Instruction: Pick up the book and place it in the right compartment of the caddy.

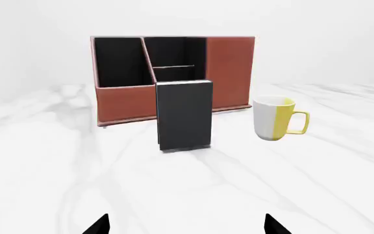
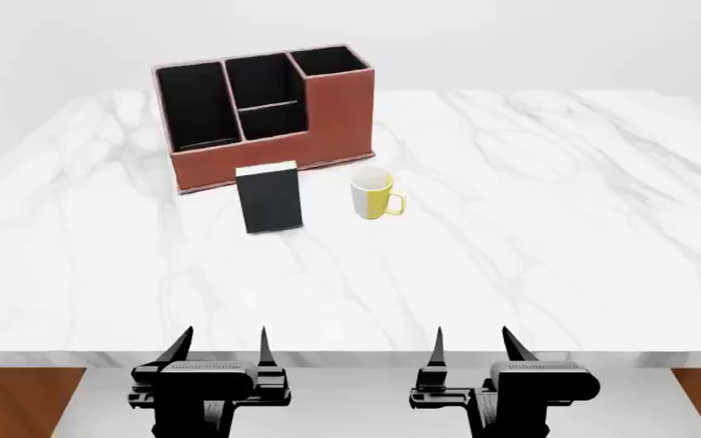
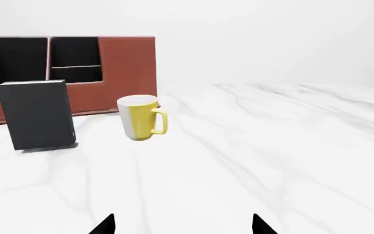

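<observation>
Nothing done yet: book (image 2: 269, 198) stands upright on desk (image 2: 546, 201) before caddy (image 2: 266, 114); your left claw (image 2: 219, 345) and right claw (image 2: 473, 344) both wide, empty.

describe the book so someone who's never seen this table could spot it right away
On the white marble table stands a reddish-brown caddy. Just in front of it, upright, is the book, with a yellow-and-white mug to its right. It is the only thin, flat black rectangle, topped by a pale page edge.

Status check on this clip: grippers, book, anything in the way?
Left gripper and right gripper open, empty. Book upright before caddy. Mug beside book, apart.
</observation>
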You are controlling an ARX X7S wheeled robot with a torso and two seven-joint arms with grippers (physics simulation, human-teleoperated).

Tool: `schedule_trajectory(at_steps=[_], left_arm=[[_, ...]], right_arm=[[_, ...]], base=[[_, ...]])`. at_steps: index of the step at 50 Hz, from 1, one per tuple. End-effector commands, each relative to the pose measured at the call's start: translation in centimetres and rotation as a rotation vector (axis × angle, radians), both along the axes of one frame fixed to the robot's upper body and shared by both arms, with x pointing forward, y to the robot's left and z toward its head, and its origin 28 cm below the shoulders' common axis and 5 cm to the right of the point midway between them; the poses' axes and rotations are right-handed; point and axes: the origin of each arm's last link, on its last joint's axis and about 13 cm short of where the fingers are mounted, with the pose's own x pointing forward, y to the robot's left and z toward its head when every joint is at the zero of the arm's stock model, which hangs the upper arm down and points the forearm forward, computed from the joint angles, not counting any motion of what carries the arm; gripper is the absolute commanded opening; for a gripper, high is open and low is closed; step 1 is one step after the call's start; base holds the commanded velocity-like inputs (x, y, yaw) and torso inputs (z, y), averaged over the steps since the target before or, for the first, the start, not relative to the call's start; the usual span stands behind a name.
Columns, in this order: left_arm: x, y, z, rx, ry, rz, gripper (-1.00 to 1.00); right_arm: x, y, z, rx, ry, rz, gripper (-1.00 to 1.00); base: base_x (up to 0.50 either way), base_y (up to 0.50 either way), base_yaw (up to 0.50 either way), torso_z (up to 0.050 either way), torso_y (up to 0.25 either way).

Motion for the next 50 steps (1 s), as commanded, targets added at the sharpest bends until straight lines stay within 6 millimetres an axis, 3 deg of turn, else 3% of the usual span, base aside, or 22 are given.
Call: schedule_trajectory(at_steps=[1,5,23,32,34,37,38,39,40,41,43,45,46,50], left_arm=[[0.0,0.0,0.0,0.003,0.005,-0.007,1.0],[0.0,0.0,0.0,0.007,0.005,-0.002,1.0],[-0.1,0.0,-0.1,0.036,-0.004,-0.014,1.0],[0.1,0.0,0.3,0.03,0.002,-0.013,1.0],[0.3,-0.1,0.9,0.039,-0.001,-0.012,1.0],[1.0,-0.1,3.4,0.056,-0.012,-0.02,1.0],[2.0,0.0,6.1,0.052,-0.034,-0.01,1.0],[2.0,0.0,6.1,0.053,-0.027,-0.01,1.0],[3.5,0.3,10.9,0.041,-0.139,-0.006,1.0],[3.8,0.5,12.4,0.045,-0.102,0.003,1.0],[4.3,0.7,14.3,0.026,-0.087,0.001,1.0],[4.3,0.7,14.3,0.026,-0.087,0.001,1.0],[5.2,0.9,17.2,0.022,-0.126,0.01,1.0],[5.5,1.1,18.3,0.031,-0.154,0.026,1.0]], right_arm=[[-0.1,0.0,0.0,-0.013,-0.006,-0.006,1.0],[-0.2,0.0,0.4,0.058,-0.019,0.025,1.0],[0.0,0.0,-0.4,0.008,0.019,-0.008,1.0],[0.3,0.0,0.2,-0.003,0.033,-0.029,1.0],[0.6,-0.1,1.0,0.027,0.047,-0.013,1.0],[1.2,-0.3,3.5,0.022,0.042,0.02,1.0],[1.7,-0.6,6.2,-0.026,-0.003,0.046,1.0],[1.6,-0.6,6.3,-0.026,-0.003,0.046,1.0],[2.6,-1.0,10.8,-0.042,-0.104,0.085,1.0],[2.5,-1.1,12.5,-0.07,-0.088,0.094,1.0],[2.7,-1.2,14.4,-0.063,-0.074,0.11,1.0],[2.7,-1.2,14.5,-0.063,-0.074,0.11,1.0],[3.7,-1.5,17.5,-0.067,-0.1,0.113,1.0],[4.0,-1.8,18.4,-0.085,-0.057,0.097,1.0]], base=[[0.0,0.0,0.0,0.0,0.0],[0.0,0.0,0.0,0.0,0.0],[0.0,0.44,0.0,0.0,0.0],[0.0,0.26,0.0,0.0,0.0],[0.0,0.0,0.0,0.0,0.0],[0.0,0.0,0.0,0.0,0.0],[0.0,0.0,0.0,0.0,0.0],[0.0,0.0,0.0,0.0,0.0],[0.5,0.0,0.0,0.0,0.0],[0.5,0.0,0.0,0.0,0.0],[0.5,0.0,0.0,0.0,0.0],[0.5,0.0,0.0,0.0,0.0],[0.5,0.0,0.0,0.0,0.0],[0.5,0.0,0.0,0.0,0.0]])
